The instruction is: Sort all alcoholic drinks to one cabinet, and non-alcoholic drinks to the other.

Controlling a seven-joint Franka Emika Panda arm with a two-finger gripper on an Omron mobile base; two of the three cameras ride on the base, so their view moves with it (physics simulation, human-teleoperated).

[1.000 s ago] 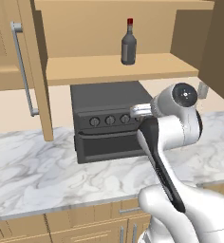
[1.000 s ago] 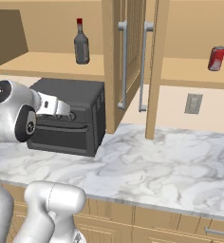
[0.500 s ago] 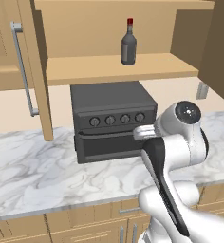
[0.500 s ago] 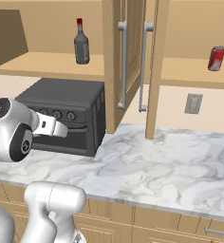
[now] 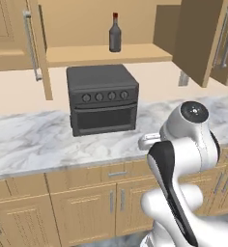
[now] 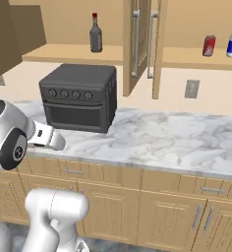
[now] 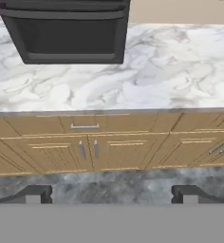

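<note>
Hand view: claw (image 7: 111, 193) spread wide, empty, touching nothing, facing marble counter (image 7: 180, 80).

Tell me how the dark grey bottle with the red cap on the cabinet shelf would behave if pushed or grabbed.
The dark grey long-necked bottle with the red cap stands upright, tall on a narrow base, so a push near the neck would probably tip it. It looks rigid and smooth, likely glass, so perhaps slippery and breakable. Lying down, its round body would likely roll along the light-wood shelf.
</note>
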